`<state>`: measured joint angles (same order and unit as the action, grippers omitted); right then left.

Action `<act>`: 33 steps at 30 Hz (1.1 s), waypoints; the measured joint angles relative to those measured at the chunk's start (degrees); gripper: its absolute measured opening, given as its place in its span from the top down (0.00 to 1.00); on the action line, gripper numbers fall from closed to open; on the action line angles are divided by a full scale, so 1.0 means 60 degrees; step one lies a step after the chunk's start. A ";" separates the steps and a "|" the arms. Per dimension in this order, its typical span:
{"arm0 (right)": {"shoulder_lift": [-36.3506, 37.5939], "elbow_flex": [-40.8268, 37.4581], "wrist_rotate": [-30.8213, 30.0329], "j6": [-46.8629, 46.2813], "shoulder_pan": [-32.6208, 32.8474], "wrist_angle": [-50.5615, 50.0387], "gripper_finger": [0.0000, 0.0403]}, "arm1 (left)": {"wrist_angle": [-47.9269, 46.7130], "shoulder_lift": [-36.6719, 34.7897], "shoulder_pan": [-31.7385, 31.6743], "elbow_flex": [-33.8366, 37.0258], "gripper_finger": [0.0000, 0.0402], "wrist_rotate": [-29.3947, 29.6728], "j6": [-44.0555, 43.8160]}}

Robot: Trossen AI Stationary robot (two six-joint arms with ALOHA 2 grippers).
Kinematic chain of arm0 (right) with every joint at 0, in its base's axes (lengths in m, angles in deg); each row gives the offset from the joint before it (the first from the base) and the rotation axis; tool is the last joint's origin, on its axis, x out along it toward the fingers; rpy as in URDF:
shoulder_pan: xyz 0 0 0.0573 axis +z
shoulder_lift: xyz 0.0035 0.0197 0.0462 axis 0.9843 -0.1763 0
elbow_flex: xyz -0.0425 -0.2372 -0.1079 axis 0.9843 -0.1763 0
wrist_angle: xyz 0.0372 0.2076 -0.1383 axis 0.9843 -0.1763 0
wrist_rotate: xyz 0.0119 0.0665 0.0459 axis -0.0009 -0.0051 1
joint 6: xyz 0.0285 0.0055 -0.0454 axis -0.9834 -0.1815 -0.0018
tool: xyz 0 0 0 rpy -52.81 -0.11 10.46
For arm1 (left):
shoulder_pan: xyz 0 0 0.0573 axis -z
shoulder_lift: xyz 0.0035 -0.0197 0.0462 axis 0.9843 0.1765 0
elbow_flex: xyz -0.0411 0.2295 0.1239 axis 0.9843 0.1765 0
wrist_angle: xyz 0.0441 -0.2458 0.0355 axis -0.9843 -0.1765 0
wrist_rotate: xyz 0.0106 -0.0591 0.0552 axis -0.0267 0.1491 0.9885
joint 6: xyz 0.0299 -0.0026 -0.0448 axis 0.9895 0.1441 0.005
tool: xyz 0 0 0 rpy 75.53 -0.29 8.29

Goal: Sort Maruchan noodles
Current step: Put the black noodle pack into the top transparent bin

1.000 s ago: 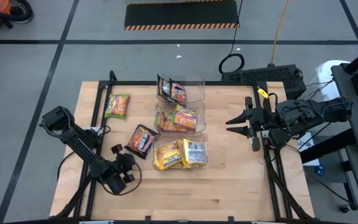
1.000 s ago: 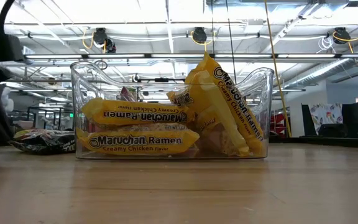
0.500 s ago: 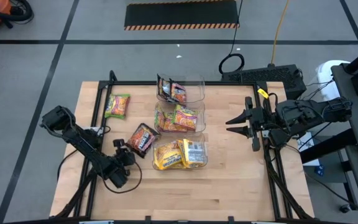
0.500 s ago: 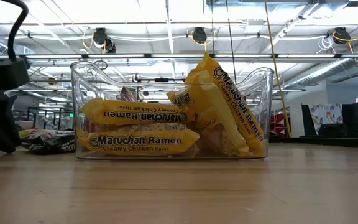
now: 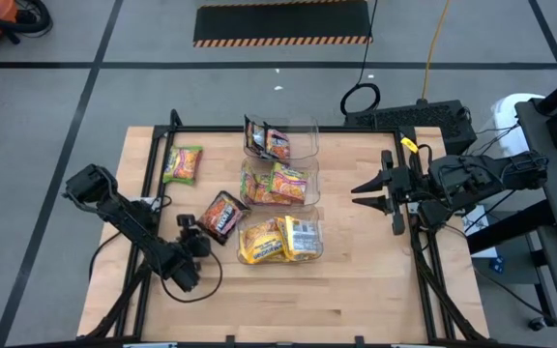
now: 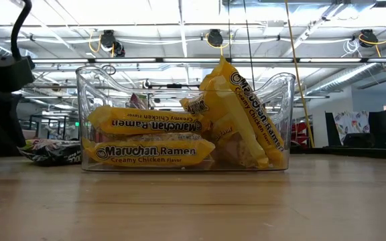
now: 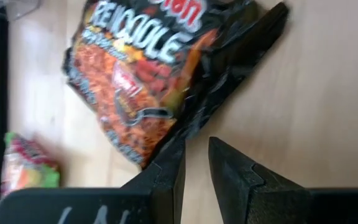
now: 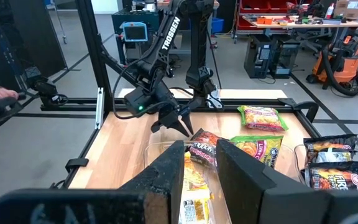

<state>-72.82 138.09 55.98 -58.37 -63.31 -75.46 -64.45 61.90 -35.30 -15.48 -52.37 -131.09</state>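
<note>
**Left pincer hovering at the dark packet, right arm waiting at the side**

The left pincer (image 5: pixel 188 235) is sitting low over the tabletop (image 5: pixel 356 280), just beside a dark brown noodle packet (image 5: pixel 219 216) that is lying flat and loose on the wood. In the left wrist view the two dark fingers (image 7: pixel 166 171) are standing a narrow gap apart with nothing between them, their tips just short of the packet's edge, so the pincer is released and gripping nothing.

The right pincer (image 5: pixel 361 189) is hanging at the tabletop's right side, well apart from the packets, its fingers parted a little and empty too.

Three clear bins are standing in a row down the middle. The near bin (image 5: pixel 280 239) is holding yellow packets (image 6: pixel 151 152), the middle bin (image 5: pixel 278 182) green-yellow ones, and the far bin (image 5: pixel 280 141) dark ones standing on edge. A lone green-yellow packet (image 5: pixel 183 163) is lying on the tabletop's left part, well apart from the bins.
</note>
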 joint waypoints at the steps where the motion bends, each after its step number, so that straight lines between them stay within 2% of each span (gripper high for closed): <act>1: 0.0000 0.0000 0.0000 -0.0004 0.0001 0.0000 0.77 | -0.0135 -0.0003 0.0000 -0.0004 0.80 0.0040 -0.0032; 5: 0.0000 0.0000 -0.0004 -0.0004 0.0001 0.0000 0.77 | -0.0094 0.0000 0.0000 0.0000 0.80 0.0044 0.0231; 11: 0.0000 0.0000 -0.0004 -0.0004 0.0004 0.0000 0.77 | 0.0020 0.0000 -0.0013 0.0000 0.80 -0.0169 0.1512; 19: 0.0000 0.0000 -0.0004 -0.0004 0.0000 0.0000 0.77 | 0.0035 0.0000 -0.0415 0.0219 0.80 0.0283 0.1666; 33: 0.0000 0.0000 -0.0004 -0.0004 0.0003 0.0000 0.77 | 0.0150 0.0000 -0.0670 0.0397 0.80 0.0295 0.2048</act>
<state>-72.82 138.09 55.96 -58.39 -63.29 -75.46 -63.55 61.90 -39.32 -13.10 -50.61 -118.80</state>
